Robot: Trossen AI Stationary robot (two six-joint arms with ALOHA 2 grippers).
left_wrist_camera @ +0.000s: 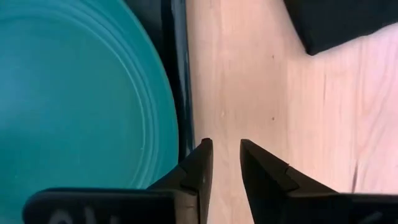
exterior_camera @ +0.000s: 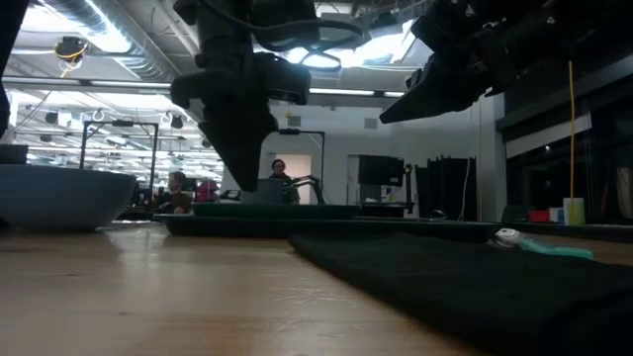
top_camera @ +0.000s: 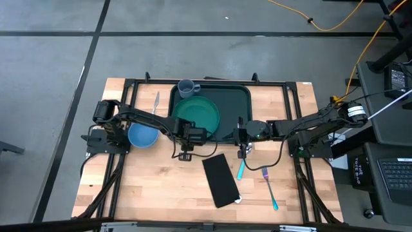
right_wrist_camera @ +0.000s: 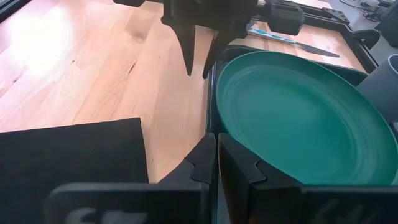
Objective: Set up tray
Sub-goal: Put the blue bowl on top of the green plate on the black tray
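The dark green tray lies at the table's far middle. It holds a round green plate and a grey-blue cup at its far left corner. My left gripper points down by the tray's near rim, left of its middle. Its fingers are a little apart over the wood beside the rim. My right gripper hovers over the near rim by the near right corner. Its fingers are shut and empty and point toward the table's left.
A blue bowl and a knife lie left of the tray. A black napkin lies near the table's front, with a teal spoon and a teal fork to its right. People show in the room beyond.
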